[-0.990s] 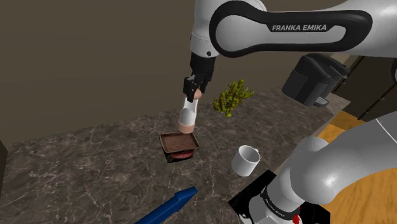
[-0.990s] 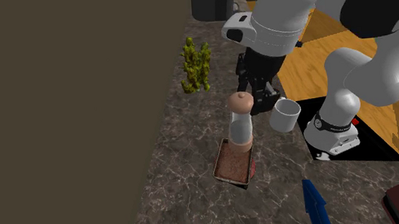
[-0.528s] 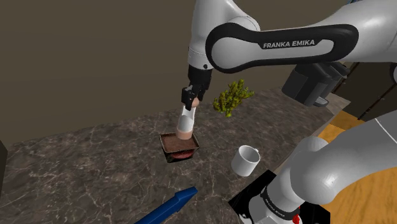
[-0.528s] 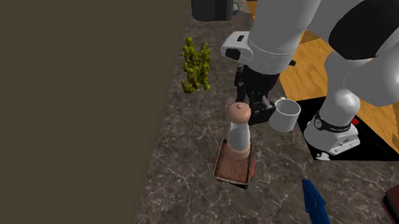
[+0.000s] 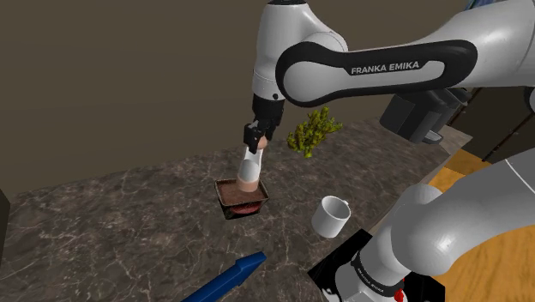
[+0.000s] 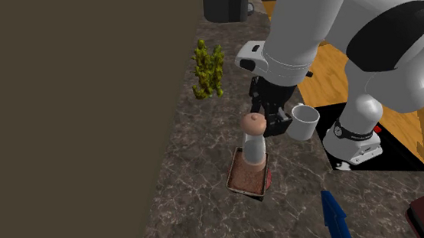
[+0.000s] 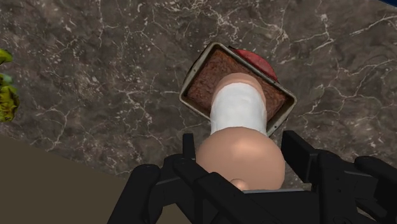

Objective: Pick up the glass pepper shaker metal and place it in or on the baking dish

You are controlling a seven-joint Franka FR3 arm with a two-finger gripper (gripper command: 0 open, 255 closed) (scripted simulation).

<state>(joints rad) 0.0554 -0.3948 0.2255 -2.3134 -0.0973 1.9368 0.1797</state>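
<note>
1. My pincer (image 7: 240, 147) is clamped on the pinkish knob of the pepper shaker (image 7: 238, 109), one finger at each side.
2. The shaker has a white body and leans. Its foot is down in the baking dish (image 6: 245, 181), on the brown filling.
3. The dish sits on a dark marbled counter (image 5: 129, 214). A white mug (image 5: 331, 215) stands near it and a green plant (image 5: 313, 130) stands farther back.
4. Legible writing: "FRANKA EMIKA", white letters on my arm's (image 5: 386, 69) dark link in the shoulder view.
</note>
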